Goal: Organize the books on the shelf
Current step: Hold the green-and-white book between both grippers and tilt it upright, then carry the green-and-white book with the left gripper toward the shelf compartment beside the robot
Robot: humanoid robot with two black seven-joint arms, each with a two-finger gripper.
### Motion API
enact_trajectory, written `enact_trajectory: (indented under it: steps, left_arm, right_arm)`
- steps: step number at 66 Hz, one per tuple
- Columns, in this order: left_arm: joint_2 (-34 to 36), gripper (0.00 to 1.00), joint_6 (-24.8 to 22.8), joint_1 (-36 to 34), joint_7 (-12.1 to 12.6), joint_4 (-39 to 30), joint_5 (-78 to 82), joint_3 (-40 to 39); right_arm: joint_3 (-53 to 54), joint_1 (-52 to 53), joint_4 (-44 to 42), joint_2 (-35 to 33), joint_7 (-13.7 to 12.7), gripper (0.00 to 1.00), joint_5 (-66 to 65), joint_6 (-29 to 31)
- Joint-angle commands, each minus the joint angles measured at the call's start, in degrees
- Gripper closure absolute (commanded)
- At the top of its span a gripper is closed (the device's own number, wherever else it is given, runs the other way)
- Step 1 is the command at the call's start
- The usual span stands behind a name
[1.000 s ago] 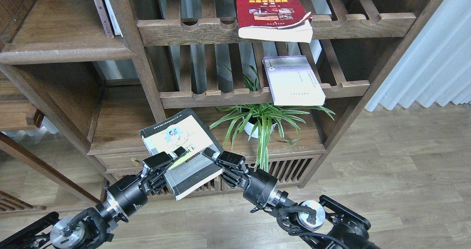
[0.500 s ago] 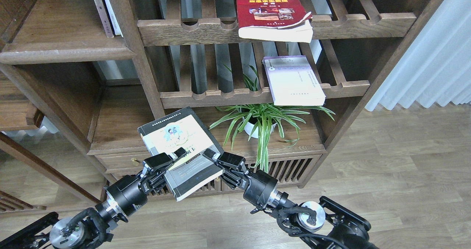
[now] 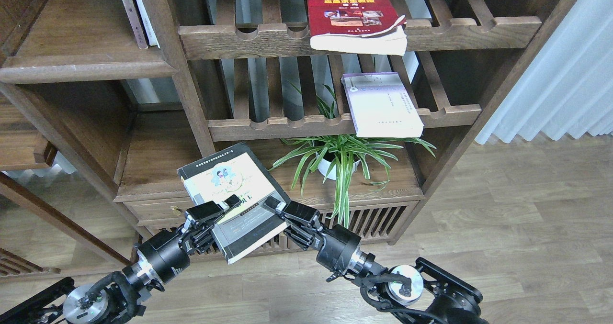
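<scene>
Both my grippers hold the black-edged book (image 3: 230, 183) with the yellow-green cover in the air, in front of the bookcase's lower part. My left gripper (image 3: 224, 213) is shut on its near left edge, my right gripper (image 3: 279, 212) on its near right edge. The book tilts, with its far corner pointing up and left. The thick red book (image 3: 352, 13) lies flat on the upper slatted rack, overhanging the rail. On the lower rack lies the pale lavender book (image 3: 383, 105). The solid shelf (image 3: 81, 46) is at the upper left.
Two thin books (image 3: 136, 13) stand at the right end of the solid shelf. A potted spider plant (image 3: 337, 163) sits on the cabinet top below the racks, right of the held book. A wooden post (image 3: 184, 70) separates shelf and racks. White curtains (image 3: 565, 75) hang at the right.
The held book has shifted slightly to the left and down with both grippers still on it. The other books have not moved.
</scene>
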Motion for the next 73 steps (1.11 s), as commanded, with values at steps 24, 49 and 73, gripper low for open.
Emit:
enact_trajectory:
  steps: [24, 49, 73]
  left_arm:
    - [3.29, 0.92, -0.05, 0.24, 0.02, -0.06, 5.29, 0.4]
    - [7.51, 0.94, -0.05, -1.87, 0.11, -0.94, 19.26, -1.97]
    - [10.58, 0.95, -0.05, -11.01, 7.05, -3.31, 23.84, -5.93]
  right_arm:
    - [6.45, 2.67, -1.17, -0.01, 8.6, 0.05, -0.37, -5.23]
    - [7.95, 3.56, -1.17, -0.01, 9.57, 0.02, -2.21, -8.75]
    - [8.12, 4.78, -1.7, -0.01, 9.57, 0.02, -5.29, -8.58]
